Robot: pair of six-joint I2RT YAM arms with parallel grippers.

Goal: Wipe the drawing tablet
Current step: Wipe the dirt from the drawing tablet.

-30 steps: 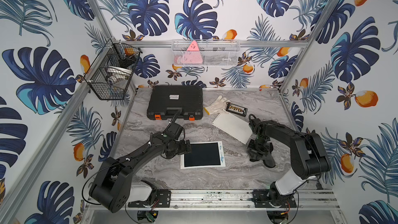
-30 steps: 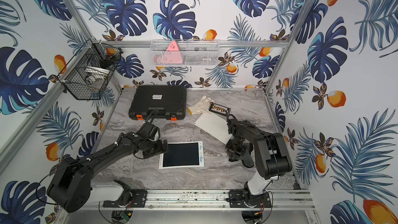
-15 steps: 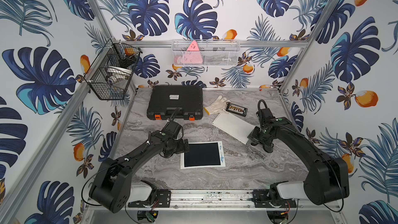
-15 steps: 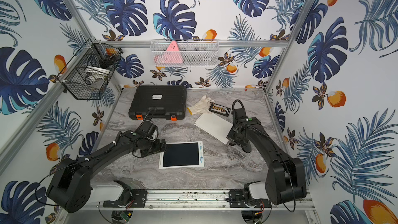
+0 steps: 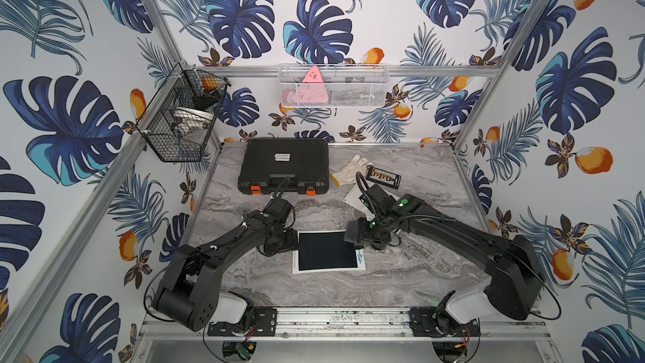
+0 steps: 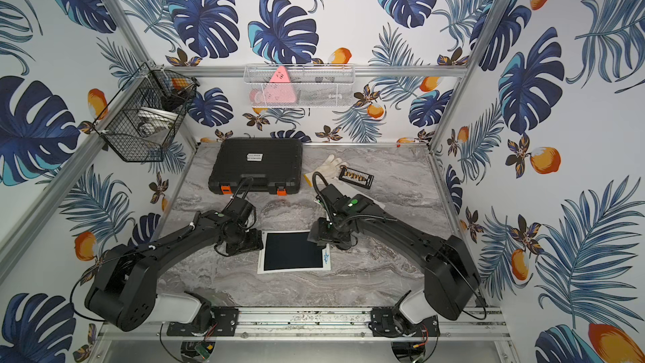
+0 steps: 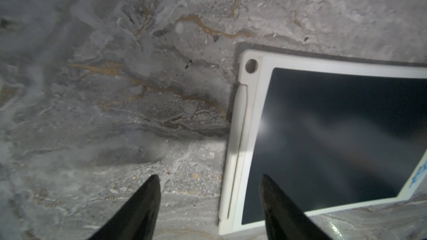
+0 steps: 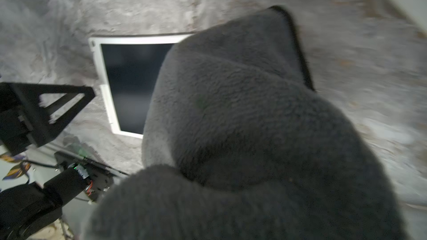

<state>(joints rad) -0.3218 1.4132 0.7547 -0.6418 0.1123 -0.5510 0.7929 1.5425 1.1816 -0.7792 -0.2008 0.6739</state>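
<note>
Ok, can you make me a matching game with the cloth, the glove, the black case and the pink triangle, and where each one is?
Things
1. grey cloth
2. white glove
3. black case
4. pink triangle

Places
A. in the white mesh basket on the back wall
B. at the back of the table, lid shut, orange latches
C. over a corner of the drawing tablet
D. beside the little bit rack

Pairs: 1-C, 2-D, 3-B, 4-A

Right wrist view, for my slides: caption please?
A fluffy dark grey cloth partly hiding white-framed black drawing tablet on grey marbled table.
</note>
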